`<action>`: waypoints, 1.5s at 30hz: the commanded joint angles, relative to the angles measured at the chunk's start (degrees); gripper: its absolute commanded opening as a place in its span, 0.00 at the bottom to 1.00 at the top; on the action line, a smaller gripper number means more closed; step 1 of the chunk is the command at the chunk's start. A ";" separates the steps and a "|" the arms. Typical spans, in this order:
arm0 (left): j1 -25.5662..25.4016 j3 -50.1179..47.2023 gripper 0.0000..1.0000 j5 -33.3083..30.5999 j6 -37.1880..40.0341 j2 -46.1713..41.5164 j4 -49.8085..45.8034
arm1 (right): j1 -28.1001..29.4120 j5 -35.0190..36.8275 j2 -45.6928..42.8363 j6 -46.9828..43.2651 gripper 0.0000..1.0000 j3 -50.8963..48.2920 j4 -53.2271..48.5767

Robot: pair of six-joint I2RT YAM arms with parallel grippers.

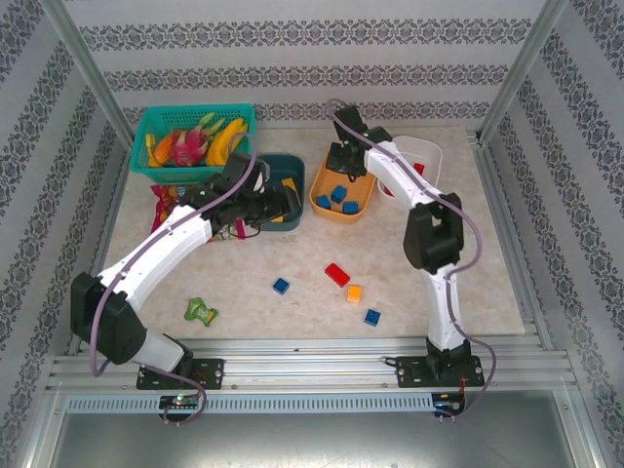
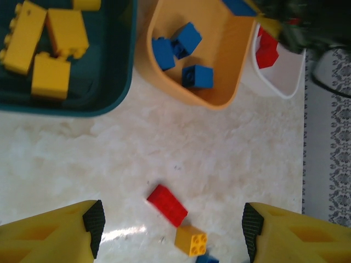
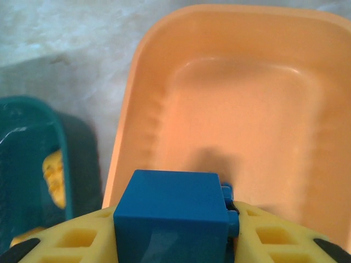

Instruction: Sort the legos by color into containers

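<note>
Currently right fingers (image 3: 277,238) pinch blue lego (image 3: 170,211) (bottom cropped) over orange container (image 3: 241,109); left fingers (image 2: 49,235) spread, empty.

A turquoise basket (image 1: 192,110) holds toy fruit (image 1: 210,136), with 1 green toy figure (image 1: 201,312) well apart.

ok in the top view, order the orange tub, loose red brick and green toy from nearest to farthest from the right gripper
1. orange tub, under the right gripper
2. red brick, mid-table
3. green toy, near left
</note>
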 commanded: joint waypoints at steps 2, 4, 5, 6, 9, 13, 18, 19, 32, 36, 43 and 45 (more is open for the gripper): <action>-0.73 4.95 0.70 -0.50 1.74 4.00 4.97 | -1.90 -3.77 8.81 -2.34 0.37 9.80 -4.13; -0.78 7.63 0.70 -0.62 2.43 6.13 4.71 | -2.82 -5.49 12.94 -2.56 0.39 14.04 -6.13; -0.73 8.88 0.70 -0.81 2.73 6.91 4.43 | -3.15 -6.15 14.38 -2.54 0.41 15.55 -6.88; -0.73 10.15 0.70 -0.94 3.07 7.68 4.06 | -3.49 -7.14 15.55 -2.46 0.43 16.73 -7.50; -0.73 12.12 0.70 -1.09 3.53 8.96 3.25 | -4.02 -8.74 16.21 -2.62 0.51 17.95 -7.87; -0.79 11.52 0.70 -0.87 3.21 9.08 3.13 | -3.82 -9.29 13.45 -3.50 0.63 18.13 -7.63; -0.73 9.96 0.70 -0.72 2.74 7.79 2.26 | -3.37 -8.73 6.21 -4.14 0.68 16.56 -8.36; -0.73 9.77 0.70 -0.79 2.55 7.50 1.64 | -3.22 -8.42 3.67 -4.15 0.68 15.00 -7.92; -1.87 3.18 0.70 0.49 -3.80 0.72 -4.98 | 1.70 -4.65 -37.14 -7.21 0.64 -28.07 1.68; -6.45 2.80 0.70 4.18 -5.16 4.10 -6.04 | 5.88 -4.33 -50.79 -5.17 0.64 -44.68 0.36; -17.25 8.94 0.70 7.48 -0.27 17.33 -10.87 | 13.17 -4.35 -73.76 7.16 0.68 -64.11 -10.94; -19.45 10.78 0.71 7.49 1.19 20.80 -12.22 | 14.45 -4.31 -78.21 10.32 0.69 -65.77 -16.59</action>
